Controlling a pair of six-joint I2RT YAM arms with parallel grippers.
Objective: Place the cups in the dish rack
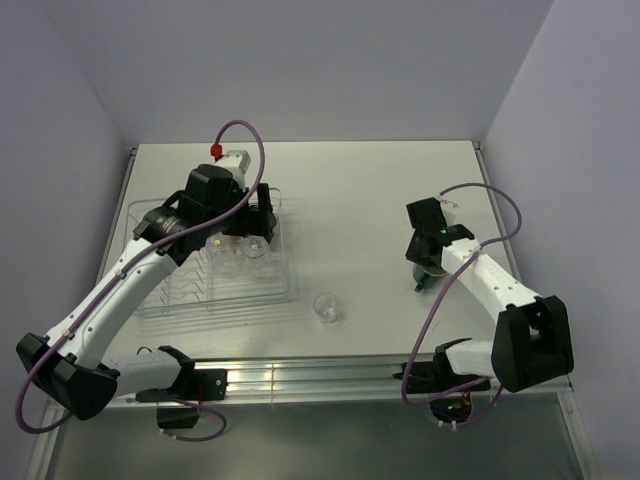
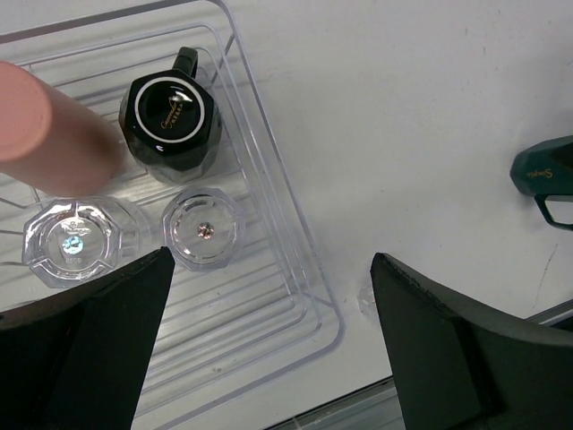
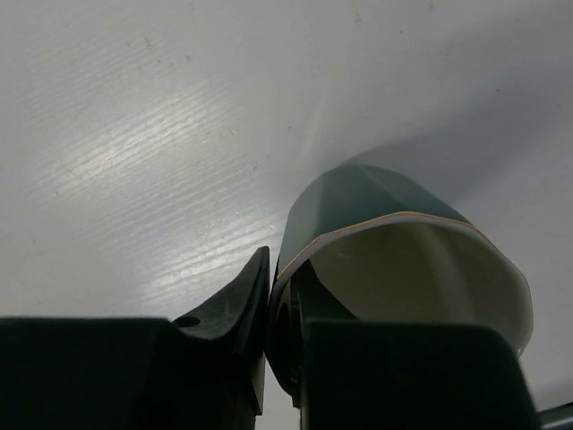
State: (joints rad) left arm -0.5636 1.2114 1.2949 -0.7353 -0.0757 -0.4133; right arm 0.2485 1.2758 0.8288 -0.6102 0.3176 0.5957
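Right hand [image 3: 279,305] is clamped on the rim of the dark green mug [image 3: 376,210], near the tabletop's right edge. The dish rack [image 1: 285,293] is set well off toward the left edge, so a leftward carry looks needed.

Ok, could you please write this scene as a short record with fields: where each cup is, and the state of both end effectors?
in dish rack: black mug base up, salmon cup, two clear tumblers base up
on table: one clear tumbler, outside the rack
left end effector: open, empty, above the rack
right end effector: shut on the rim of the dark green mug
left to load: two cups
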